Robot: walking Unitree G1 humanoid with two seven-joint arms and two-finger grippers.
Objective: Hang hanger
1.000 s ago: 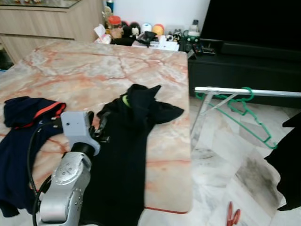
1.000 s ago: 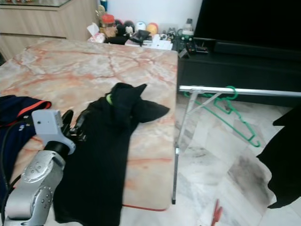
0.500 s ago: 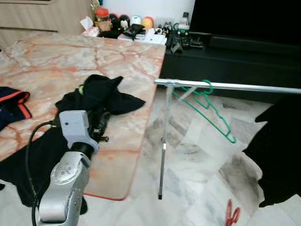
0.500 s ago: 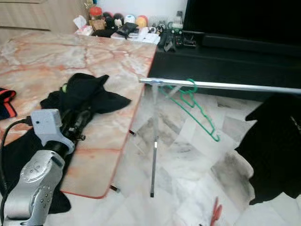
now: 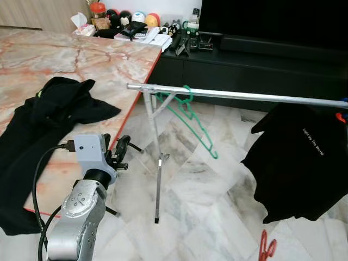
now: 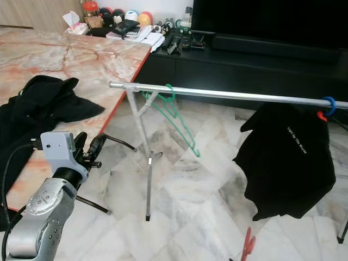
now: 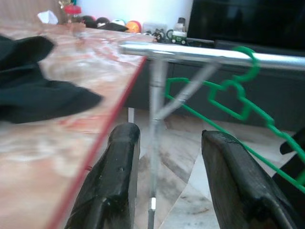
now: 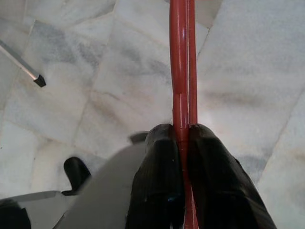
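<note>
My right gripper is shut on a thin red hanger, held low over the marble floor; the hanger's red end shows at the bottom of the head view. A silver clothes rail crosses ahead of me at mid height. On it hang a green hanger near its left end and a black T-shirt towards its right end. My left gripper is raised in front of me, open and empty, pointing at the rail's left post.
A marble table stands on the left with a black garment lying on it. A dark TV cabinet runs behind the rail. Small items crowd the cabinet top beyond the table's far edge. Marble floor lies below the rail.
The camera has swung right: the table has slid to the left and the rail with the hanging black T-shirt has come into view. My left arm stays raised.
</note>
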